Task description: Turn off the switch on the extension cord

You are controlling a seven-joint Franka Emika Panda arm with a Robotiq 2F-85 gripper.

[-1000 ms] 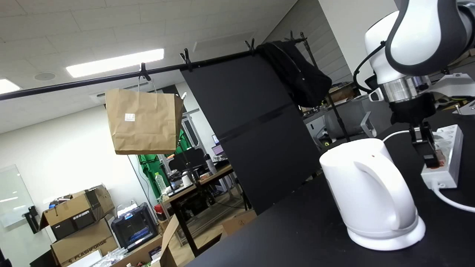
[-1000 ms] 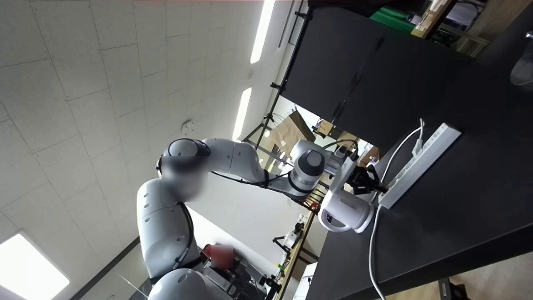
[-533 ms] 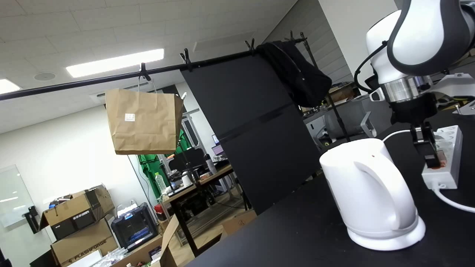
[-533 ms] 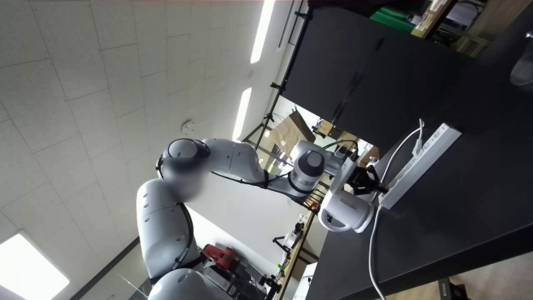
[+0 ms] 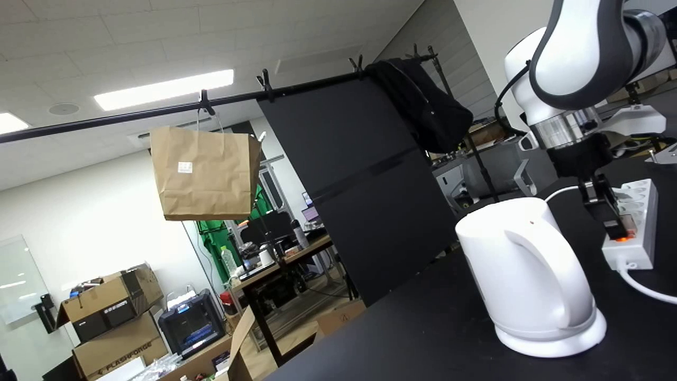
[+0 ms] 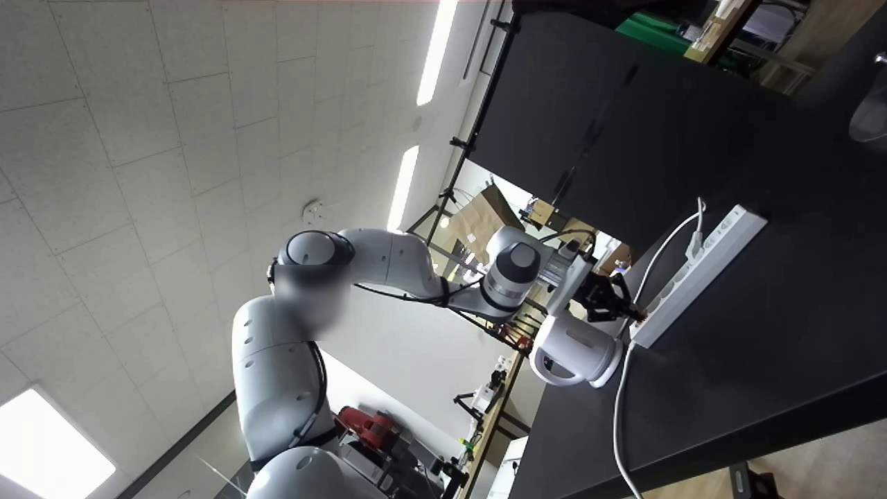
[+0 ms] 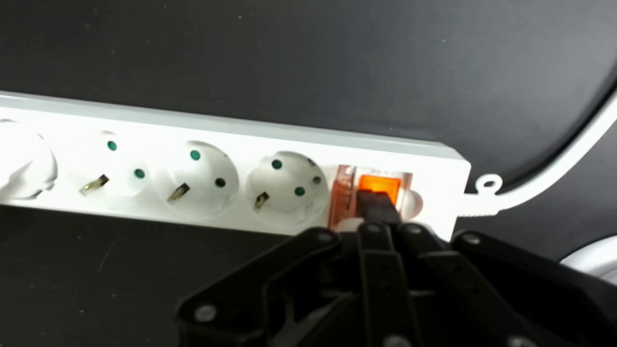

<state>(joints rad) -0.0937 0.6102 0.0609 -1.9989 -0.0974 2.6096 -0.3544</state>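
Note:
The extension cord point(image 7: 438, 180) is a long white power strip on the dark table. It shows in both exterior views point(image 5: 629, 256) point(image 6: 700, 277). Its switch point(image 7: 382, 183) is lit bright orange inside a clear reddish frame near the cable end. An orange glow from the switch point(image 5: 623, 239) also shows in an exterior view. My gripper point(image 7: 378, 205) is shut, its fingertips together and holding nothing. The tips lie over the lower part of the switch and hide it; they appear to touch it. In both exterior views the gripper point(image 5: 614, 227) point(image 6: 634, 314) points down at the strip's end.
A white kettle point(image 5: 508, 275) stands close beside the strip and gripper, also seen in an exterior view point(image 6: 575, 346). A white cable point(image 7: 535, 190) leaves the strip's end. A white plug point(image 6: 695, 246) sits in a socket farther along. Several sockets point(image 7: 287, 188) line the strip.
The switch has gone from dull to glowing orange. The upper arm and wrist have shifted and tilted slightly, while the fingertips stay at the switch. The gripper remains shut.

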